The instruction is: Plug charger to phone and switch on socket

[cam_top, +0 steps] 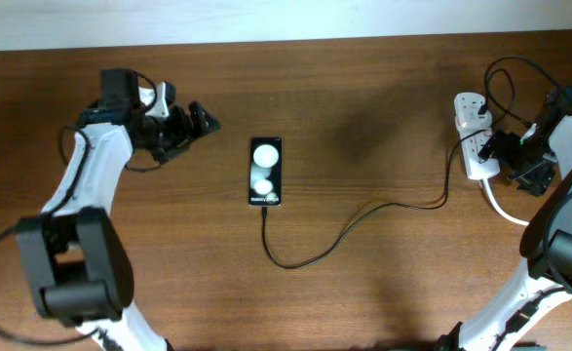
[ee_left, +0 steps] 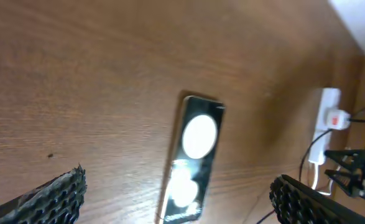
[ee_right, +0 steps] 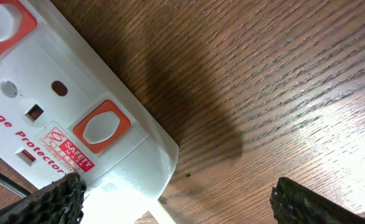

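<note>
Right gripper point(ee_right: 187, 200): my jaws are spread wide and empty, with a ribbed pad in each lower corner of the wrist view.
Socket point(ee_right: 107, 74): it lies right beneath those jaws on the table point(ee_right: 281, 74). Its long axis runs from upper left down toward the view's bottom middle.
Red switch point(ee_right: 101, 127): this is the nearer of two. It sits off my jaws' midline, just ahead of the pad on the view's left.
Coming move: as I judge it, a small sideways shift, then one fingertip pressed down (no grasp needed).
Nearer arm: my right by far. It is stretched to the table's right side with the wrist tipped down over the strip.
Charger point(cam_top: 363, 216): it loops from the socket across the wood to the phone's lettered end. It looks seated there, though the tip is too small to be sure.
Phone point(cam_top: 265, 173): it is mid-table and face up, well apart from my right jaws.
Left gripper point(cam_top: 198, 125): wide and empty too, it points toward the phone without touching, with the arm folded at far left.
</note>
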Tool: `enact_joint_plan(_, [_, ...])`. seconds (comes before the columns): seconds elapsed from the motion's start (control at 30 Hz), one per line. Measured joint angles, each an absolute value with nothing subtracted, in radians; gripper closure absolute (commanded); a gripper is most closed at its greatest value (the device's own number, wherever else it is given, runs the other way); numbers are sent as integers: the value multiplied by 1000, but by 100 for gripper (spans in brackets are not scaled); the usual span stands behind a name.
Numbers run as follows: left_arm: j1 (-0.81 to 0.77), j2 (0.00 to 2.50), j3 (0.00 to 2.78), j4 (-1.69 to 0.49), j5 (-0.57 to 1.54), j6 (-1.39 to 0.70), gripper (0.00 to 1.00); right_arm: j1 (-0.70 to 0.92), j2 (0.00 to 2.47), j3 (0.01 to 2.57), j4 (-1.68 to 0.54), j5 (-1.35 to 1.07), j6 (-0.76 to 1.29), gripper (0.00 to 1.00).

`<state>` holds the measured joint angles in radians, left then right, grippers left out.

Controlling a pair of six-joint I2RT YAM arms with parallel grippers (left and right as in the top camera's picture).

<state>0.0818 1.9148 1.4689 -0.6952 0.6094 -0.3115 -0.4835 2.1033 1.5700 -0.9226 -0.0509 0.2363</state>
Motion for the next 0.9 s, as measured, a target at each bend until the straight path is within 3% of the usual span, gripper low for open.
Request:
enact_joint_plan(0.13, [82,1811,1469,-700,585,-311,1,-484,2103,1570,-923,-51,237,1])
enact_joint_plan(0.27, [70,1702,1454,-823,427,-311,1,-484,2103,1570,-923,-51,236,1])
enact_joint_plan(0.33, [35,1682,1393,-781,353,-307,1,-484,2103,1570,-923,-51,236,1])
enact_joint_plan(0.47, [-51,1637,1191,-498,305,-231,1,-484,2103,1571,-923,-51,236,1])
enact_joint_plan(0.67, [-260,1523,735,179,287,79,1,-484,2105,1573,-923,-54,236,1])
enact_joint_plan(0.9, [-257,1400,532,234,250,151,1,-484,2105,1573,-923,-54,236,1])
